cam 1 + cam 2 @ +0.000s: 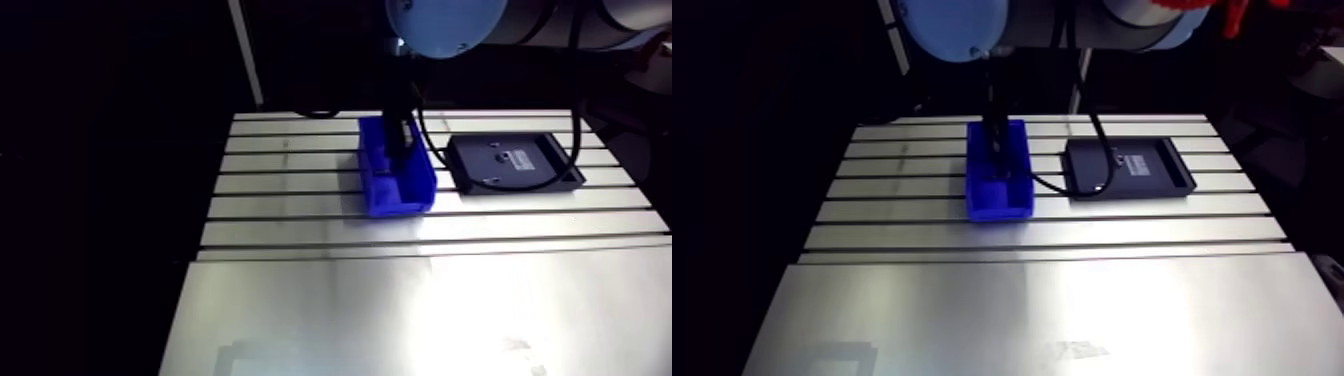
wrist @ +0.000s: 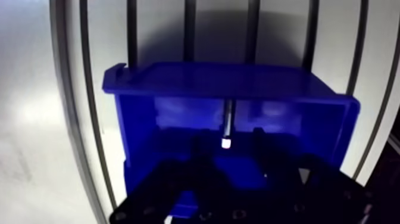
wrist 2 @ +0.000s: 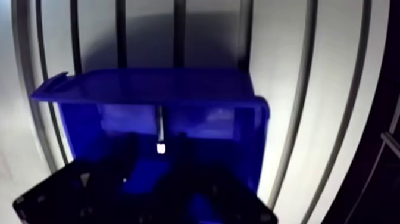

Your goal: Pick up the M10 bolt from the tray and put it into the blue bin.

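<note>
The blue bin (image 1: 395, 185) stands on the slotted table, left of the black tray (image 1: 515, 160). My gripper (image 2: 228, 140) is lowered into the bin, its two dark fingers (image 2: 200, 143) apart. Between them, touching neither, a thin metal bolt (image 2: 227, 122) shows against the bin floor, its bright end toward the gripper and its shank pointing at the bin's far wall (image 2: 208, 80). In the arm view the wrist hides most of the bin's inside.
The tray (image 1: 1127, 165) holds a few small pale pieces and a label. A black cable loops over the table between bin and tray. A broad smooth plate (image 1: 1022, 310) covers the table's near half. The slotted table (image 1: 300, 200) ends close behind the bin.
</note>
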Controlling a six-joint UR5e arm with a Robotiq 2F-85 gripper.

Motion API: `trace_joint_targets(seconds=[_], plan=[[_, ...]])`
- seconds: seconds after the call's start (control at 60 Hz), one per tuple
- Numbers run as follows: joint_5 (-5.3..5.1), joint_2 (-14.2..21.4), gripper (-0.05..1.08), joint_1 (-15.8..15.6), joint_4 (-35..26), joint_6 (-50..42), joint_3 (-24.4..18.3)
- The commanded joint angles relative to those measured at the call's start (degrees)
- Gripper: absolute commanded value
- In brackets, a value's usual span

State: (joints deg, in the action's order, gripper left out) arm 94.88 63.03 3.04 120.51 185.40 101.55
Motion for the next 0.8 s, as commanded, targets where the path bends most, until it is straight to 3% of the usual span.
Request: trace_joint_targets(seconds=[0.017, 0.117, 0.267, 0.483, 0.517, 0.65, 0.767, 0.8], plan=[[-0.09, 2.22, 0.00, -0.30, -0.88, 0.20, -1.19], [-0.43, 3.57, 0.00, -0.48, -3.20, 0.12, -2.37], [-1.73, 6.00, 0.00, -0.49, -9.94, 0.02, -5.67], [-1.92, 9.86, 0.00, 0.35, -21.09, -1.24, -10.71], [-2.41, 10.54, 0.00, 0.80, -25.37, -4.78, -12.74], [-4.00, 11.24, 0.00, 1.50, -29.44, -17.36, -16.49], [-4.14, 12.20, 0.00, 1.86, -29.14, -30.87, -18.33], [-3.98, 12.66, 0.00, 2.05, -29.14, -40.62, -19.34]])
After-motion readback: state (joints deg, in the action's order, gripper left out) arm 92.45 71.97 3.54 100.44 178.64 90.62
